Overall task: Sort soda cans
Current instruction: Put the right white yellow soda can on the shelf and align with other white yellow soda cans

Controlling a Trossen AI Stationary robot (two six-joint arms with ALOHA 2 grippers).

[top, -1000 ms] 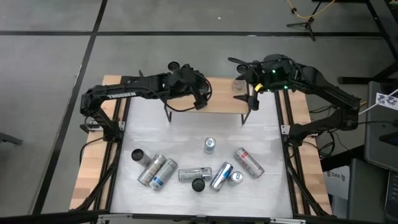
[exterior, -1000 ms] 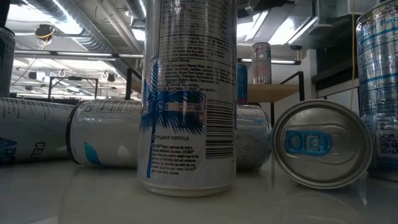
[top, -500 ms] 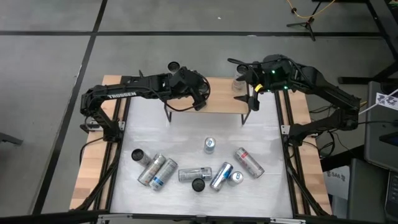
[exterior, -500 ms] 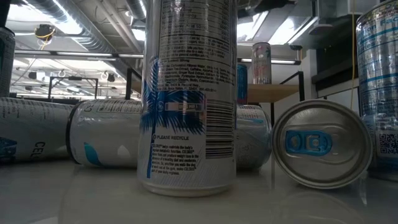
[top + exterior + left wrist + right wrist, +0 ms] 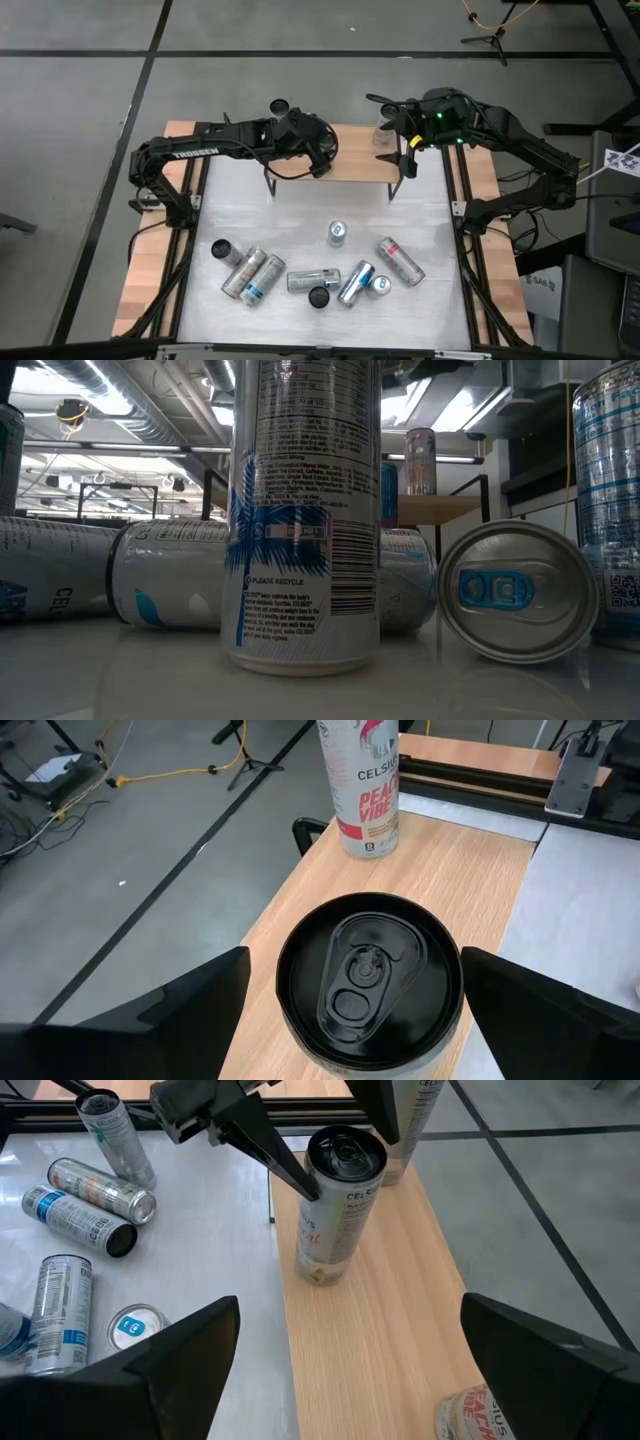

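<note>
A dark-topped soda can stands upright on the wooden shelf at the table's far edge. My left gripper is open, one finger on either side of the can's upper part. A pink-lettered can stands farther right on the shelf. My right gripper hangs open and empty above the shelf's right end. Several more cans stand or lie on the white table top near its front edge; one lying can has red marks. My left gripper has a finger beside the dark-topped can's upper wall, coming level from the table's left. The other finger's edge meets the rim in the wrist view. I cannot tell whether either touches. The can stands upright on the shelf.
Another upright can shows beyond my left gripper on the shelf. A blue-topped can stands alone mid-table. The white surface between the shelf and the can cluster is free. Dark rails run along both table sides.
My left gripper has turned slightly at the wrist while staying in place over the shelf. The cans have not moved.
</note>
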